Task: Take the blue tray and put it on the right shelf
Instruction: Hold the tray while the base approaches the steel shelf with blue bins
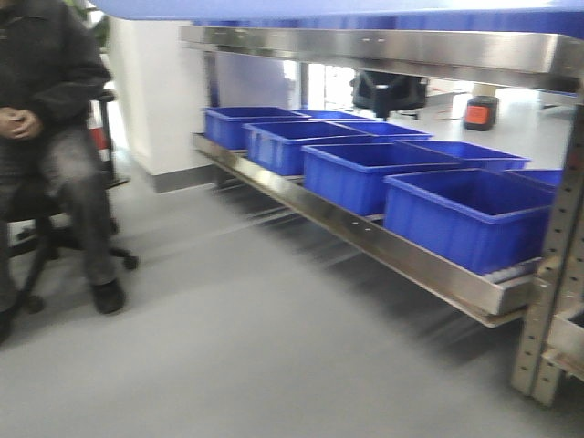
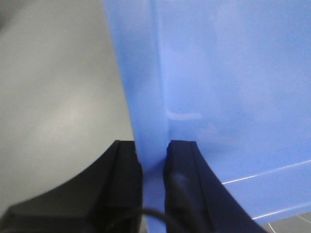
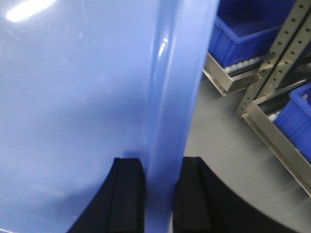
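While pinching the blue tray's opposite rims, left gripper and right gripper clamped tight, hovers over open floor facing the right shelf.

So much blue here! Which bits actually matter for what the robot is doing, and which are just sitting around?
Part of the job: blue tray, clamped at its rim by the left gripper and the right gripper; steel shelf rack.

Just lying about: deep blue bins; seated person.
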You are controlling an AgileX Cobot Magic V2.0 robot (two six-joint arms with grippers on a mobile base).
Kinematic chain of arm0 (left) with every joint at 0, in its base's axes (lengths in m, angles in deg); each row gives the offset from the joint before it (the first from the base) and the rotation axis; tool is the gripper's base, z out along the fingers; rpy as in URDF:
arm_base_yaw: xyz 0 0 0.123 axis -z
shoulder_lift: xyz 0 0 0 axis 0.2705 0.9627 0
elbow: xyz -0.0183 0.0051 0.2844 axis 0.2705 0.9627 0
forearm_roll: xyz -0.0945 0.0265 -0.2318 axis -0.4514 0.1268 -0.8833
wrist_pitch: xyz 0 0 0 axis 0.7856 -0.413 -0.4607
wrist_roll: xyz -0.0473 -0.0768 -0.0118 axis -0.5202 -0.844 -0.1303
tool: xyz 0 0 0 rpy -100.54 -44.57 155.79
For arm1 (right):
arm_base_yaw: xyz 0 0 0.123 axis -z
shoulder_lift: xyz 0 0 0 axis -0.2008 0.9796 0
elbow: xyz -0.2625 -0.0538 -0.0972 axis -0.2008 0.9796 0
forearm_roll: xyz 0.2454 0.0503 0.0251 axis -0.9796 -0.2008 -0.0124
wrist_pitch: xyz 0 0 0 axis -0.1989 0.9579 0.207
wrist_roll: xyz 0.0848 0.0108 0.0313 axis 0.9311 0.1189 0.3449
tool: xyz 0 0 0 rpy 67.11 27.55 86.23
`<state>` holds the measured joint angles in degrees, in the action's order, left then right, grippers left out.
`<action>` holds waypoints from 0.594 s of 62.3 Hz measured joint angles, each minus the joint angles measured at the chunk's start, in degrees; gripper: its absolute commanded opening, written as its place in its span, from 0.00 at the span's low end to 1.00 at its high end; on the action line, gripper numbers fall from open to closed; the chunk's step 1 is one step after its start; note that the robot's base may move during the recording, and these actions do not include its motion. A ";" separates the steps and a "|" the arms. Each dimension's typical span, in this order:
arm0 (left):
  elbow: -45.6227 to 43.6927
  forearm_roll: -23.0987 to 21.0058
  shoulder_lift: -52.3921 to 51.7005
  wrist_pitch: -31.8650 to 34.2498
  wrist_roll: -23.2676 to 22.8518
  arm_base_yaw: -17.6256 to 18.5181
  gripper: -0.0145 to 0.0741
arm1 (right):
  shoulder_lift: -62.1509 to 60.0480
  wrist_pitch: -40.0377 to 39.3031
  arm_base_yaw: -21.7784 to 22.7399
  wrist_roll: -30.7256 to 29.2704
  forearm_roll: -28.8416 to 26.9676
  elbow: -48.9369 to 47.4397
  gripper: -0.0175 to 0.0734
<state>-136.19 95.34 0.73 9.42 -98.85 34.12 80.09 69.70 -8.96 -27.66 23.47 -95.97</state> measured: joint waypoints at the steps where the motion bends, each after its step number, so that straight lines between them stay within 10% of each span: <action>1: 0.00 0.00 0.00 0.00 0.00 0.00 0.11 | -0.13 0.00 0.00 0.00 0.00 0.00 0.26; 37: 0.00 -0.40 0.10 0.48 0.25 0.13 0.11 | -1.80 -0.12 0.00 -0.22 0.00 1.88 0.26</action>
<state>-136.19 94.94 0.83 9.90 -98.60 34.25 78.29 69.59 -8.96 -27.88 23.47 -94.09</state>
